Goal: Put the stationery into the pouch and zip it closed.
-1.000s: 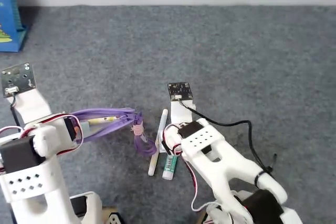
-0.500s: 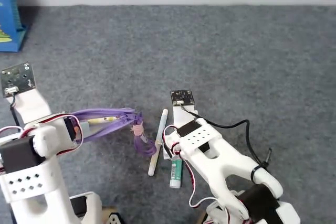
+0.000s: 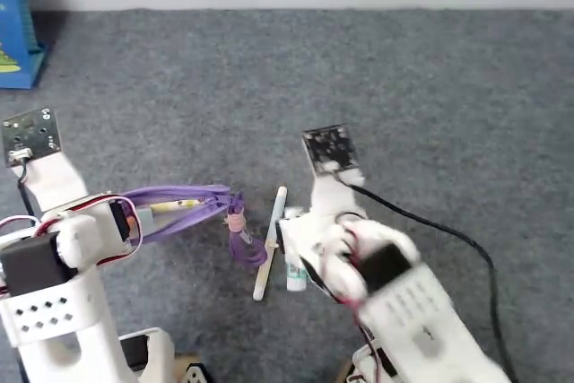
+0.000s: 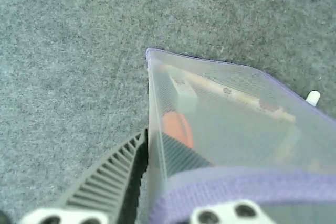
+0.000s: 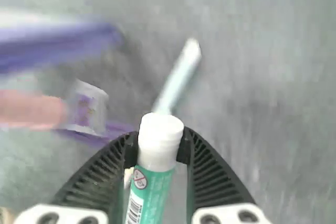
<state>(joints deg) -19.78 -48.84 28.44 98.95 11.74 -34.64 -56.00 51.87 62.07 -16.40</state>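
The pouch, clear mesh with purple trim, hangs off the grey carpet at the near left of the high view, with its mouth opening upward. The left gripper has its jaws pinched tight on the pouch's end, one ribbed finger outside the mesh and the other behind it. Through the mesh the left wrist view shows an orange item, a small white block and a long cream stick already inside. A purple strap droops from the pouch's free end down to the carpet in a loop.

Just beside that loop, a white pen lies flat on the carpet, pointing away from the arms. The right gripper is on the pen's other side, close to it. Its jaws are closed only as far as the glue stick allows, clamping the white cap. The glue stick lies in line with the gripper, its cap pointing away from the arms, roughly alongside the pen. The right arm is blurred in the high view, so I cannot tell whether the stick's far end touches the carpet.

A blue box stands at the far left edge, well apart from everything else.
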